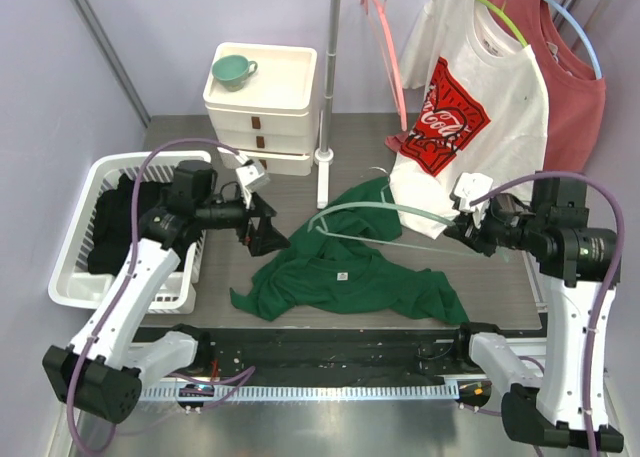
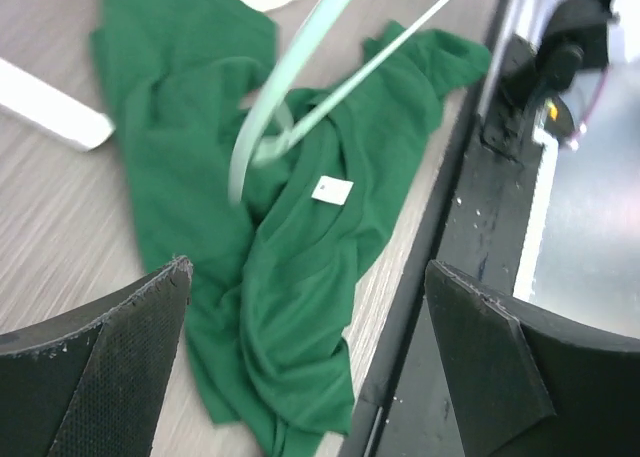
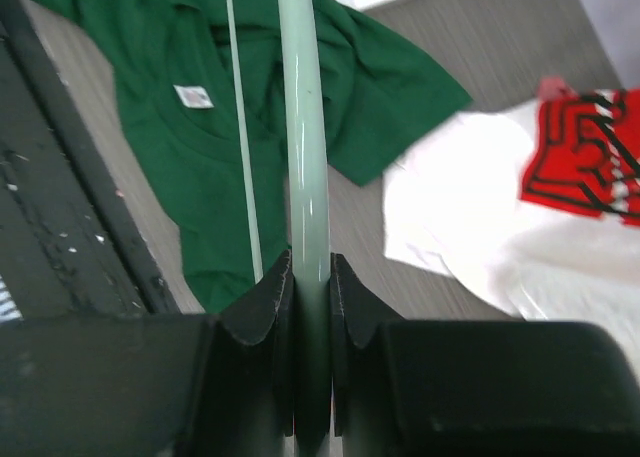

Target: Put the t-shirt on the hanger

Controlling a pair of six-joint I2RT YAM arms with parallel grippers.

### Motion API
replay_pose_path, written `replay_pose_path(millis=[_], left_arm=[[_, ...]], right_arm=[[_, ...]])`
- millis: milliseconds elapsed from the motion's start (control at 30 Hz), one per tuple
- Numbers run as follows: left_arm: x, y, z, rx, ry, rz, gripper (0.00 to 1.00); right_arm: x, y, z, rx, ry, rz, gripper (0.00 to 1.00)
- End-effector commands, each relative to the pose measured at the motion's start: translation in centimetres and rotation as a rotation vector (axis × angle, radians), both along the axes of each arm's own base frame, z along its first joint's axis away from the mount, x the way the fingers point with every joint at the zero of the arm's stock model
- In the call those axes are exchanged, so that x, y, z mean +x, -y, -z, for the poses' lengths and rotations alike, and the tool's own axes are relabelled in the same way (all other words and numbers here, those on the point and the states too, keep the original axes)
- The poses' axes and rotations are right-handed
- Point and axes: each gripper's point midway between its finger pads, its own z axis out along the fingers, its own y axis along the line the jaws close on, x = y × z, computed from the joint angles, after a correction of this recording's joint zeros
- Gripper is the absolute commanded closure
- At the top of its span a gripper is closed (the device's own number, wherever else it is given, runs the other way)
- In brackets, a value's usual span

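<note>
One mint hanger held sideways over one green t-shirt

The hanger point(image 1: 385, 206) runs left to right above the worktop point(image 1: 200, 137). Its right arm is pinched between the closed right fingers point(image 1: 461, 227), and its left tip hangs over the shirt. The single t-shirt point(image 1: 340, 277) lies crumpled on the worktop, longest from left to right, with its white neck label facing up. The left fingers point(image 1: 264, 227) are spread wide and empty at the shirt's left edge, just beside the hanger's free tip.
</note>
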Motion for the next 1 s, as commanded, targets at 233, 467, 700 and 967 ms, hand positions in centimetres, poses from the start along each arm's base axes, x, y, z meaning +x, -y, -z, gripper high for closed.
replay_pose_path(millis=[233,467,700,967], left_arm=[[-1.0,5.8,3.5,0.061,0.047,0.243,0.04],[-1.6,6.7,6.0,0.084,-0.031,0.276,0.14],[-4.2,7.3,5.6,0.014,-0.137,0.350,0.88],[-4.3,6.7,5.7,0.121,-0.061,0.300,1.00]], right_arm=[[-3.3,-5.3,3.5,0.224,-0.273,-0.280,0.99],[-5.0,-6.4,4.3,0.216,-0.253,-0.376,0.99],[-3.8,-6.7,4.6,0.241,-0.276,-0.346,0.90],[-1.8,-8.0,6.9,0.092,-0.402,-0.300,0.00]])
